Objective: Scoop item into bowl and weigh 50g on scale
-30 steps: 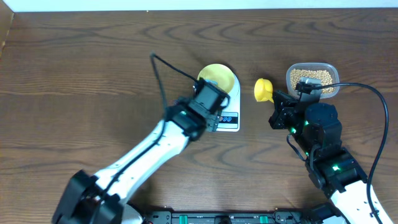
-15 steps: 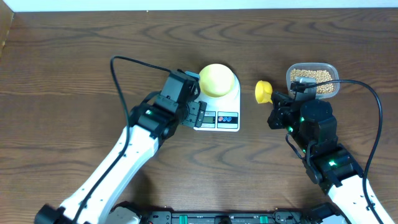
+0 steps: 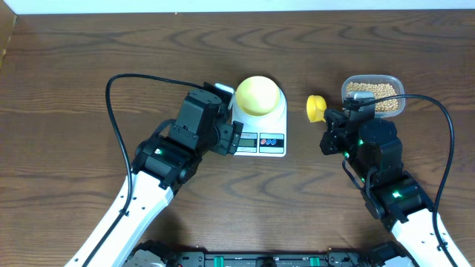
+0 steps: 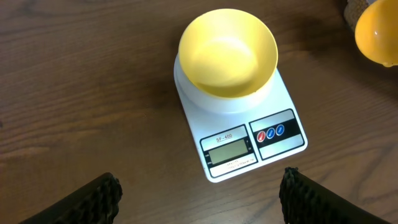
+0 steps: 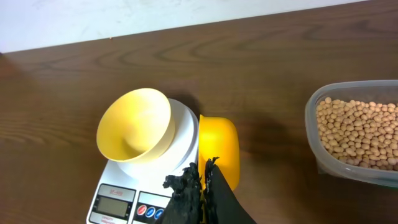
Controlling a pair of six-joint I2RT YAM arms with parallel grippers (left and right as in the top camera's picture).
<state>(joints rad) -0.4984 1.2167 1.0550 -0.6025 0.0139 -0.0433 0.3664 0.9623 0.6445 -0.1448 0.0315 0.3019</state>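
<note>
Yellow scoop (image 3: 315, 108) between scale (image 3: 269, 142) and clear tub (image 3: 373, 77).

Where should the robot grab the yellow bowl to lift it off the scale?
By its rim, coming from straight above, one finger inside, one outside. The bowl stands upright and empty on the scale, and its sloping round wall would likely slip from a sideways squeeze.

scale (image 4: 211, 124) readout illegible, tub (image 5: 313, 134) cut off at right edge
</note>
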